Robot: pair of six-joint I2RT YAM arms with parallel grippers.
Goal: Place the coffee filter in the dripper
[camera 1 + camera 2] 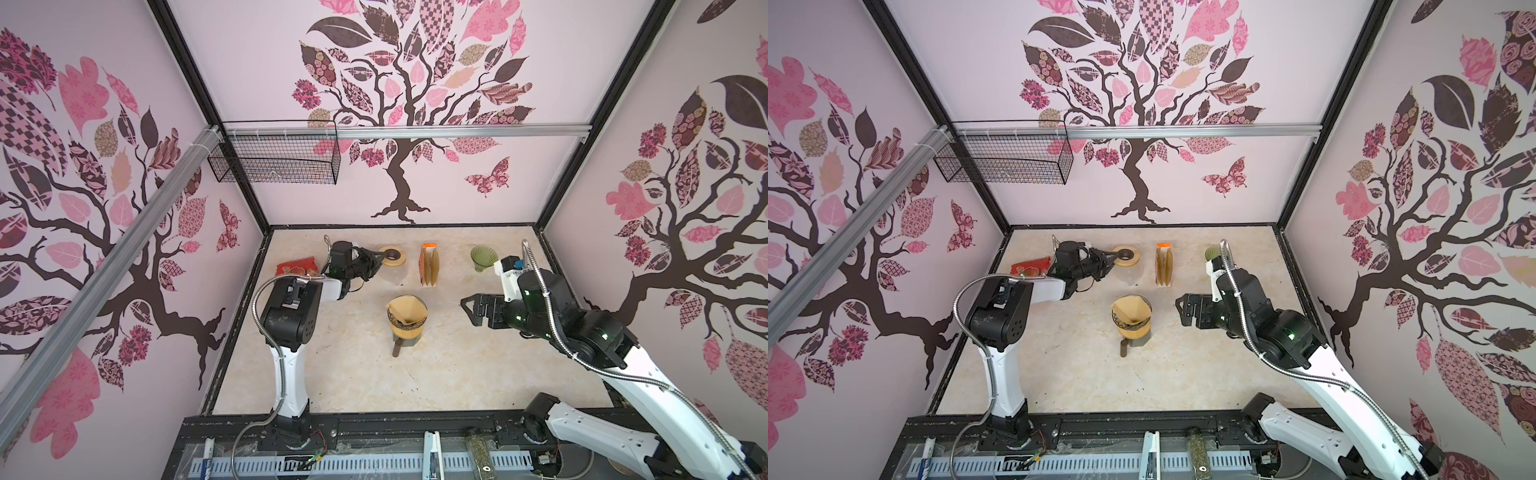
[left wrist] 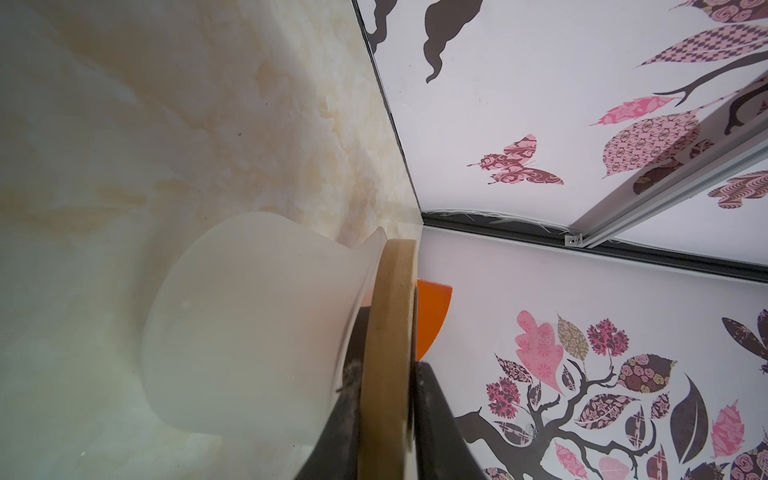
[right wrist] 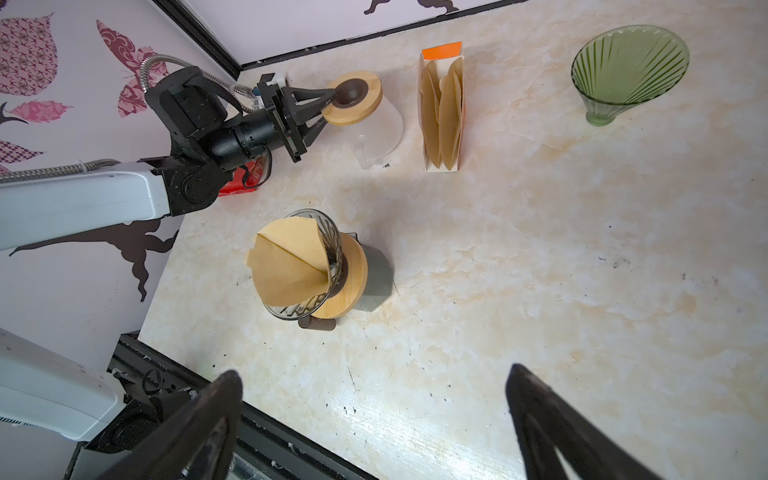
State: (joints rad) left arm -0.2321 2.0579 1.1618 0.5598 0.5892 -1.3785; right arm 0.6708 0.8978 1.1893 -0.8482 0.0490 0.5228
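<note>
The brown paper cone coffee filter [image 3: 286, 257] sat inside the smoked ribbed-glass dripper [image 3: 331, 248] with a wooden collar, on a grey base [image 3: 376, 274] in the middle of the cream marbled table [image 1: 457, 374]. It looked skewed, with one folded edge standing proud of the rim on the left side.

The right gripper [image 1: 467, 311] hovered just right of the dripper, jaws spread wide and empty. The left gripper [image 1: 381, 261] was at the far left, its jaws standing narrowly on either side of the round wooden lid [image 1: 392, 254] of a frosted translucent carafe [image 1: 392, 276]. Whether they actually pinched the lid could not be told.

The likeliest trouble seemed to be the filter itself. Light paper seated crookedly could tip out or crumple if the right gripper came in low and brushed the raised edge. A harder nudge might push the dripper off its base. On the far side, drawing the left arm back while its jaws gripped could lift the lid or drag the carafe away from the white card filter holder with an orange top [image 1: 429, 266].

No writing could be read. The red foil packet [image 1: 297, 266] behind the left arm carried pale print too small to make out, and the green ribbed glass cone [image 1: 482, 255] at the far right bore no visible label.
</note>
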